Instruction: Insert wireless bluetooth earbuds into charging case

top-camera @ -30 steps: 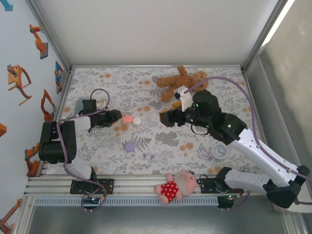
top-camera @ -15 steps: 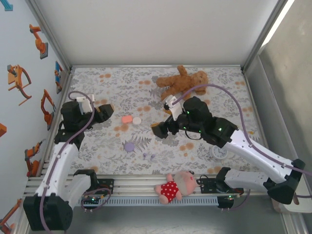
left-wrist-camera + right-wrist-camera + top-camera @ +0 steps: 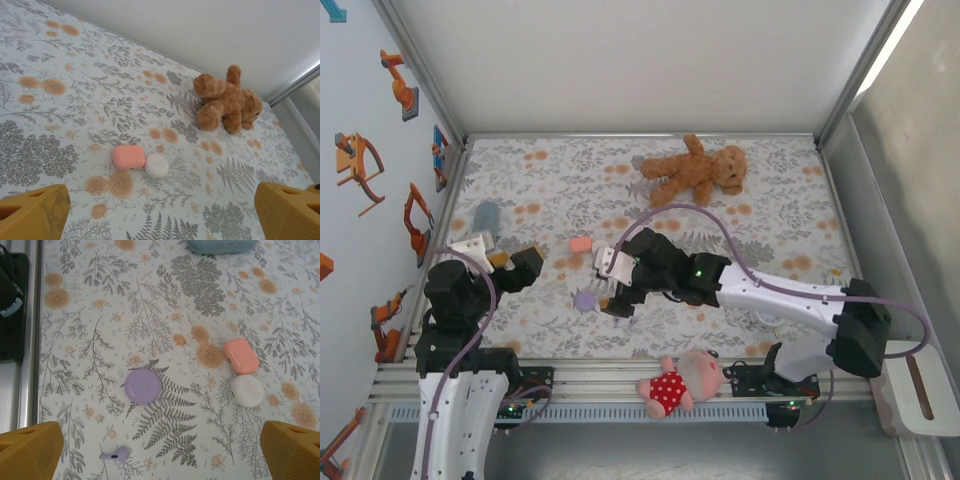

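A lilac earbud [image 3: 115, 455] lies on the patterned mat, just near of a round lilac charging case [image 3: 143, 386] whose lid is down. My right gripper [image 3: 160, 460] hovers open above both, its yellow fingertips [image 3: 30, 450] wide apart and holding nothing. In the top view it [image 3: 611, 294] sits beside the lilac case [image 3: 585, 300]. A coral case [image 3: 241, 355] and a white case [image 3: 247, 390] touch each other further out. My left gripper [image 3: 160, 220] is open and empty, well back from the coral case [image 3: 128, 156] and the white case [image 3: 156, 165]; it [image 3: 515, 265] is at the left.
A brown teddy bear [image 3: 692, 170] lies at the back of the mat. A doll in a red dress [image 3: 680, 382] rests on the front rail. A blue-grey object [image 3: 486, 215] sits at the left edge. The right arm stretches across the mat's right half.
The right arm swept left and nearer, from mid-table to over the lilac case. The left arm pulled back towards the near-left corner and its jaws opened wide.
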Available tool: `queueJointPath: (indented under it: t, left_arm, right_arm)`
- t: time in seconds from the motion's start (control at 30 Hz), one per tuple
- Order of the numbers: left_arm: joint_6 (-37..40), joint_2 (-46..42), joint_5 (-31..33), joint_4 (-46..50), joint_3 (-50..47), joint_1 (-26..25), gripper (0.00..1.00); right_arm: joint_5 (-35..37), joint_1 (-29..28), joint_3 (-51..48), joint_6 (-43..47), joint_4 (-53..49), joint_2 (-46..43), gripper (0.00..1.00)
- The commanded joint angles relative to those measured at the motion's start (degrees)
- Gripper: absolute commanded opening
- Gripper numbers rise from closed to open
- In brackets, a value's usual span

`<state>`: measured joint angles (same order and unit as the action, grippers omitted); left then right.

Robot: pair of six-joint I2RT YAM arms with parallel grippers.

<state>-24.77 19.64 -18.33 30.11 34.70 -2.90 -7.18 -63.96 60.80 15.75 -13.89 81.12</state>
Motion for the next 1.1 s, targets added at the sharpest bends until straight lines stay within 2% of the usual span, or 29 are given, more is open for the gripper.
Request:
queueJointPath:
  t: [0.0, 0.1, 0.27, 0.6, 1.07]
  left_arm:
    - [-0.17, -2.18, 3.34, 3.27, -0.71, 0.39, 0.96]
    - [0.06, -3.60, 5.88, 4.16, -0.60, 0.35, 0.99]
    - [0.67, -5.11, 6.32, 4.08, -0.68, 0.36, 1.00]
    - [0.64, -9.44, 9.63, 4.31, -1.16, 0.35, 0.96]
    - [0.59, -8.84, 9.89, 4.25, -1.39, 0.37, 0.96]
  right_arm:
    - [0.23, -0.62, -0.37, 5.86, 5.47, 2.90, 1.00]
    - [1.32, -0.97, -0.21, 7.44, 7.73, 6.59, 0.99]
    - [2.77, -1.00, 0.02, 7.98, 11.38, 12.96, 0.96]
    - [2.85, -1.26, 3.07, 4.91, 13.10, 23.67, 0.87]
    - [0.87, -1.38, 5.98, 1.27, 14.85, 30.98, 0.83]
